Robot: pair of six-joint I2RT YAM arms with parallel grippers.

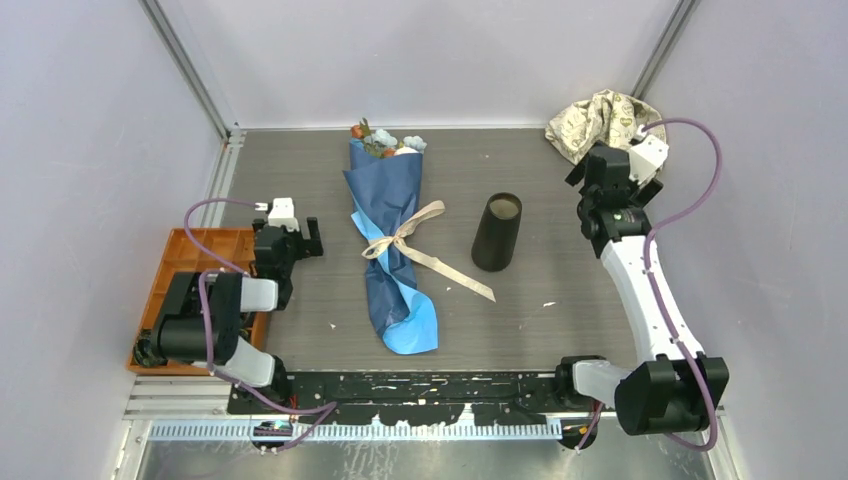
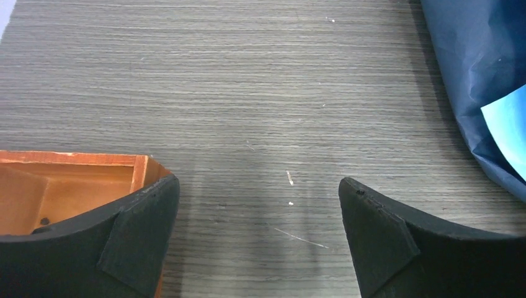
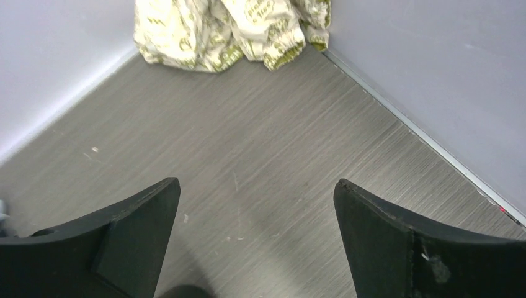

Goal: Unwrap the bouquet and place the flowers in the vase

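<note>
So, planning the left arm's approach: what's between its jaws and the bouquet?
Only bare table separates the bouquet from the jaws of the left gripper; top and left wrist views show it.

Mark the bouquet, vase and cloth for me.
bouquet (image 1: 385, 208), top view, on the dark blue paper just above the ribbon
vase (image 1: 497, 237), top view, on the middle of its black side wall
cloth (image 1: 597, 120), top view, on the middle of the crumpled patterned fabric
</note>
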